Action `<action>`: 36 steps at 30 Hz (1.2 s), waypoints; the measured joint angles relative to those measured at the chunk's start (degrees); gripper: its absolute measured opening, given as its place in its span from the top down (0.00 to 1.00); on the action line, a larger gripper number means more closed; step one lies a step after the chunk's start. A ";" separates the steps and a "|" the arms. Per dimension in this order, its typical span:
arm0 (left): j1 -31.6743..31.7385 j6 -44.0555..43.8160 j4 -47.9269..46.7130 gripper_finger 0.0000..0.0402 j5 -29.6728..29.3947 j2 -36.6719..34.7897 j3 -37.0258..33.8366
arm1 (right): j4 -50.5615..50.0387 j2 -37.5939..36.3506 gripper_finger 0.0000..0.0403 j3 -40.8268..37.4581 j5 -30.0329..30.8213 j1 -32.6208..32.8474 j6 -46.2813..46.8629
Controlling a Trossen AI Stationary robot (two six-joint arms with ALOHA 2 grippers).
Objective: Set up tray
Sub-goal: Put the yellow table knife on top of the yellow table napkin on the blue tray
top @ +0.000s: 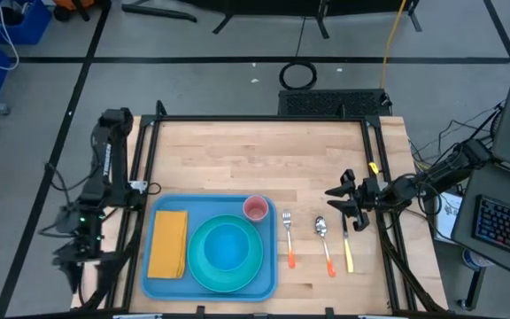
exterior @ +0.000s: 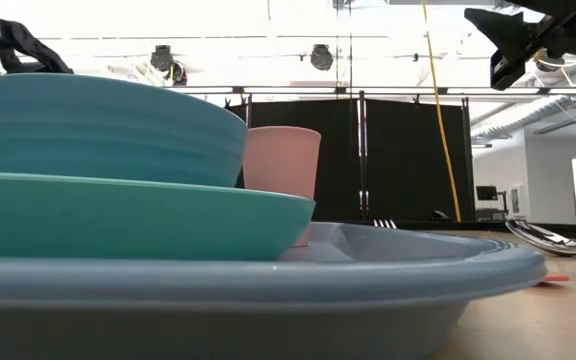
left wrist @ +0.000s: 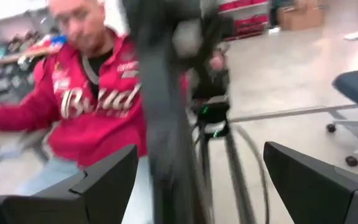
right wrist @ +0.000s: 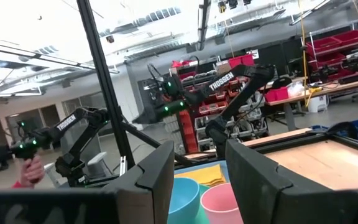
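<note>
Large light-blue rectangular plastic tray with rounded corners and raised rim, resting on the wooden bench near its front edge, left of centre. Inside the tray: folded yellow cloth napkin along the left side, round teal plate in the middle with a small blue bowl seated on it, and a pink plastic cup upright at the tray's back right corner, just beside the plate.

To the right of the tray, lying on bare wood in a row: metal fork with orange handle just beside the rim, then metal spoon with orange handle, then a yellow-handled utensil, its head partly under the arm.

Right end effector raised above the bench over the cutlery, well clear of the surface in the low view; fingers parted by a narrow gap, nothing between them.

Left end effector off the bench beyond its left edge, fingers spread wide and holding nothing, pointed out into the room toward a person in a red jacket.
</note>
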 joint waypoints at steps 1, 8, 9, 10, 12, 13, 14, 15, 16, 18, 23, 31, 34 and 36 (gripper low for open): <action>0.07 -1.59 2.20 0.12 -0.89 0.03 -2.24 | -0.06 0.02 0.67 0.00 -0.02 0.00 0.00; -0.38 -3.94 12.62 0.13 2.32 0.11 -13.79 | -0.02 0.15 0.67 0.00 -0.04 0.00 -0.22; -0.56 -3.17 12.02 0.12 2.66 0.07 -13.80 | -0.05 0.15 0.67 0.00 -0.04 0.00 -0.36; -0.72 -2.58 11.64 0.12 2.66 0.03 -13.80 | -0.01 0.15 0.67 0.00 -0.03 0.00 -0.37; -1.04 -3.70 11.44 0.12 1.55 -0.18 -13.79 | 0.00 0.15 0.67 0.00 -0.04 0.00 -0.28; -1.11 -5.50 11.48 0.12 0.48 -0.18 -13.76 | -0.01 0.15 0.67 0.00 -0.04 0.00 -0.28; -1.19 -7.14 10.87 0.12 -0.77 -0.16 -13.78 | -0.04 0.15 0.67 0.00 -0.04 0.00 -0.40; -1.19 -7.83 10.41 0.13 -1.87 -0.08 -13.78 | -0.04 0.15 0.67 0.00 -0.04 0.00 -0.77; -1.07 -8.04 9.60 0.13 -2.56 -0.10 -13.78 | -0.02 0.15 0.67 0.00 -0.04 0.00 -1.21; -1.11 -7.86 7.63 0.13 -2.60 -0.08 -13.78 | -0.03 0.15 0.67 0.00 -0.04 0.00 -1.30; -1.14 -8.32 3.56 0.13 -2.70 -0.01 -13.80 | -0.01 0.15 0.67 0.00 -0.04 0.00 -1.48; -1.12 -8.28 3.28 0.13 -2.84 -0.01 -13.80 | 0.17 0.15 0.67 0.00 -0.04 0.00 -1.30; -1.08 -8.26 3.29 0.12 -2.98 -0.01 -13.80 | 0.20 0.15 0.67 0.00 -0.04 0.00 -1.23; -1.08 -8.24 3.29 0.12 -3.02 -0.01 -13.80 | 0.20 0.15 0.67 0.00 -0.05 0.00 -0.62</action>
